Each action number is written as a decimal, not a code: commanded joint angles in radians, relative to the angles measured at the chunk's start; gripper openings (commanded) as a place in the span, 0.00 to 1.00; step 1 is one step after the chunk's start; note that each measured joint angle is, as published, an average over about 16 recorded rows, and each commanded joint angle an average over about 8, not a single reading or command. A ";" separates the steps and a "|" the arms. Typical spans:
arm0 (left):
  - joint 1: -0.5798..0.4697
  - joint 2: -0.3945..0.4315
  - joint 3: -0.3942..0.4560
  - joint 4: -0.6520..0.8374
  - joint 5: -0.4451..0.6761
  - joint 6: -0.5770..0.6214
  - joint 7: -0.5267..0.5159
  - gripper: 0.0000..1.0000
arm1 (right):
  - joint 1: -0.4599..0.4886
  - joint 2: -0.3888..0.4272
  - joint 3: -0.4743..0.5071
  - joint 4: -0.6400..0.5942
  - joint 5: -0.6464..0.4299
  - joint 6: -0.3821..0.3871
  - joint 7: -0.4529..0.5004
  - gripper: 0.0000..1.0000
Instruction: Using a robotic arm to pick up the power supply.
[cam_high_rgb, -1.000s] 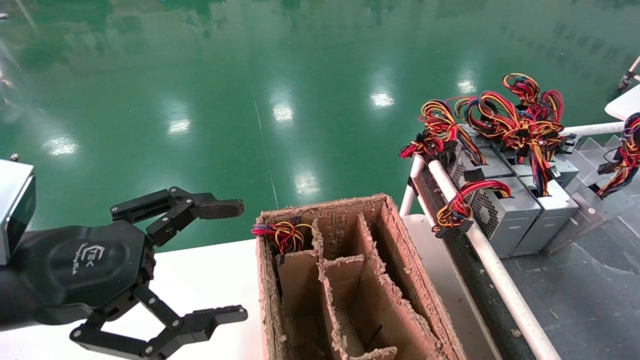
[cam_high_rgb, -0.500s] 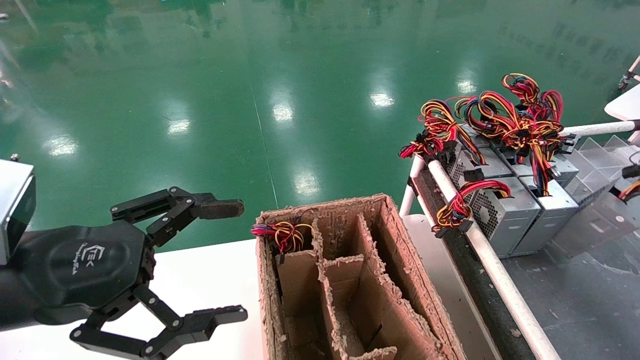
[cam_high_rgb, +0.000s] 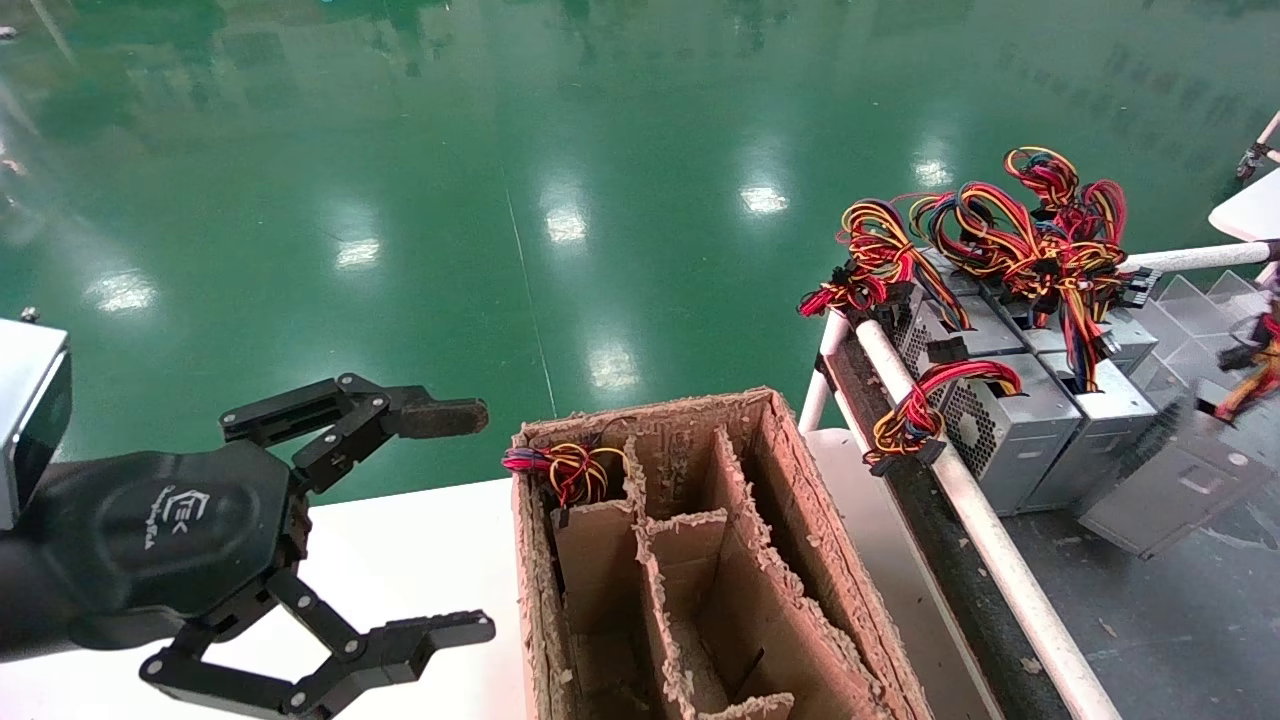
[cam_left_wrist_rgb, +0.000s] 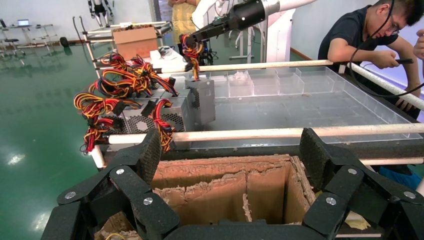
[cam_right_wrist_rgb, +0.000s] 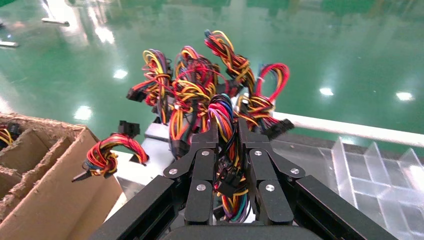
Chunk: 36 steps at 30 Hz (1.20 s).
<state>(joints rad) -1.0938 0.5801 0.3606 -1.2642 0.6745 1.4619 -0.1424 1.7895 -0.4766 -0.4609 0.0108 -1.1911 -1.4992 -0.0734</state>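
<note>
My right gripper (cam_right_wrist_rgb: 227, 129) is shut on the knotted red, yellow, blue and black wire bundle (cam_right_wrist_rgb: 223, 111) of the power supply. In the head view its grey metal box (cam_high_rgb: 1175, 485) hangs tilted at the far right, just off the row of other units, with its wires (cam_high_rgb: 1252, 368) above it. The left wrist view shows the white robotic arm (cam_left_wrist_rgb: 280, 5) and right gripper (cam_left_wrist_rgb: 194, 38) holding those wires, the grey box (cam_left_wrist_rgb: 202, 100) dangling below. My left gripper (cam_high_rgb: 487, 518) stands open and holds nothing, over the white table beside the carton.
A worn cardboard carton (cam_high_rgb: 790, 560) with dividers stands centre; one back cell holds a wire bundle (cam_high_rgb: 565, 468). Other power supplies (cam_high_rgb: 1010, 425) line a rack behind a white pipe (cam_high_rgb: 965, 490). Beyond lie a clear compartment tray (cam_left_wrist_rgb: 300, 87) and a person (cam_left_wrist_rgb: 380, 35).
The held power supply has swung out from the row and tilted toward the near right. The left arm has not moved.
</note>
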 joint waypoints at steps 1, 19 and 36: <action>0.000 0.000 0.000 0.000 0.000 0.000 0.000 1.00 | 0.003 -0.008 -0.002 0.004 -0.003 0.003 0.004 0.00; 0.000 0.000 0.000 0.000 0.000 0.000 0.000 1.00 | 0.018 -0.089 -0.007 0.011 -0.010 0.061 -0.001 0.69; 0.000 0.000 0.000 0.000 0.000 0.000 0.000 1.00 | -0.004 -0.095 -0.002 -0.015 -0.003 0.059 -0.006 1.00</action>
<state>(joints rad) -1.0938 0.5800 0.3609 -1.2642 0.6742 1.4618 -0.1423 1.7874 -0.5719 -0.4572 -0.0029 -1.1859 -1.4429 -0.0838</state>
